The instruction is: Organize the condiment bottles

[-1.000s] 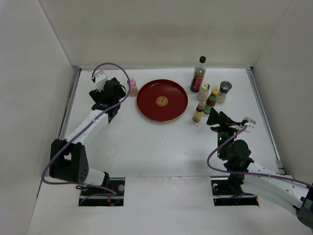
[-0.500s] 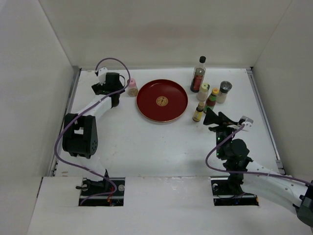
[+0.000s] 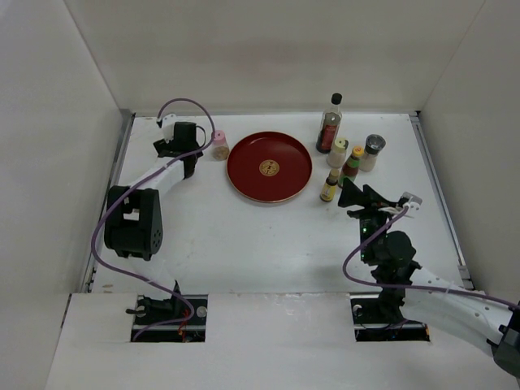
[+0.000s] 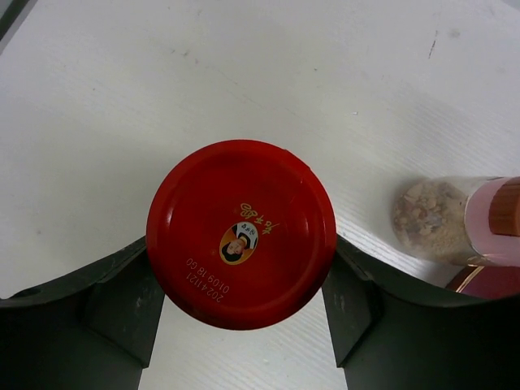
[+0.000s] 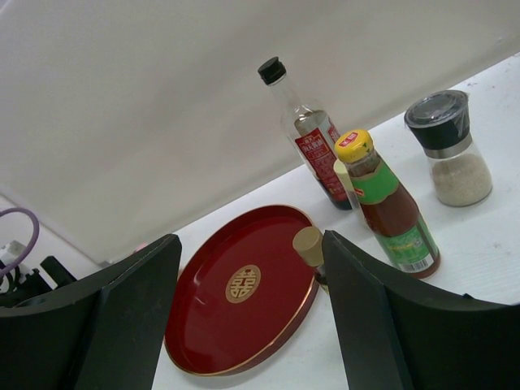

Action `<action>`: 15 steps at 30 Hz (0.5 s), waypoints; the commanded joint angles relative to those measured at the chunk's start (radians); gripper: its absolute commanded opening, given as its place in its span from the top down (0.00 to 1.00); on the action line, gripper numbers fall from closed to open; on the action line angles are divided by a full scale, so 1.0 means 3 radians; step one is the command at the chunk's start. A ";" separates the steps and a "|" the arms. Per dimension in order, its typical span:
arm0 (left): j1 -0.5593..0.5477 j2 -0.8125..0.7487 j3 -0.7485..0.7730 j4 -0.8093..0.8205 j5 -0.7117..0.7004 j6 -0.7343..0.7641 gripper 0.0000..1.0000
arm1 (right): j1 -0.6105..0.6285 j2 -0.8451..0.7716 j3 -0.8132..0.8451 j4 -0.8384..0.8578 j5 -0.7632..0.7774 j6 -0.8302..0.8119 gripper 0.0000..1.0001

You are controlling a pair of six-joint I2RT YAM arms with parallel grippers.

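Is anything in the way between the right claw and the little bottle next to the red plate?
Nothing I can see. The right gripper is open and the little bottle stands just ahead of its fingers, at the red plate's edge.

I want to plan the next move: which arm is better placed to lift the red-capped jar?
Left. Its end effector straddles the red-capped jar, with its fingers against both sides. The right end effector stands open across the red plate, near the other bottles.
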 commanded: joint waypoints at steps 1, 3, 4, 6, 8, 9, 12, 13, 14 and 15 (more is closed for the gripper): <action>-0.0013 -0.0444 -0.0157 0.0250 -0.0237 0.0040 0.63 | 0.0025 0.0007 0.0137 0.0070 -0.0054 -0.0008 0.23; -0.0064 -0.0628 -0.0285 0.0342 -0.0329 0.0029 0.64 | 0.0025 0.0022 0.0142 0.0070 -0.0054 -0.0008 0.23; -0.0090 -0.0715 -0.0342 0.0368 -0.0370 0.0024 0.64 | 0.0025 0.0033 0.0147 0.0070 -0.0054 -0.0003 0.23; -0.0151 -0.0869 -0.0454 0.0403 -0.0452 0.0024 0.64 | 0.0025 0.0058 0.0157 0.0070 -0.0054 -0.0008 0.23; -0.0197 -0.0986 -0.0546 0.0439 -0.0493 0.0024 0.64 | 0.0025 0.0058 0.0157 0.0070 -0.0054 -0.0013 0.23; -0.0212 -0.1043 -0.0602 0.0455 -0.0498 0.0019 0.64 | 0.0025 0.0043 0.0157 0.0070 -0.0054 -0.0013 0.23; -0.0294 -0.1216 -0.0781 0.0511 -0.0508 -0.0016 0.65 | 0.0025 0.0028 0.0152 0.0070 -0.0054 -0.0013 0.23; -0.0330 -0.1273 -0.0833 0.0541 -0.0518 -0.0022 0.65 | 0.0025 0.0028 0.0152 0.0070 -0.0054 -0.0018 0.23; -0.0381 -0.1324 -0.0863 0.0562 -0.0519 -0.0032 0.65 | 0.0025 0.0023 0.0152 0.0070 -0.0054 -0.0023 0.23; -0.0447 -0.1380 -0.0874 0.0557 -0.0524 -0.0042 0.65 | 0.0025 0.0017 0.0152 0.0070 -0.0054 -0.0018 0.23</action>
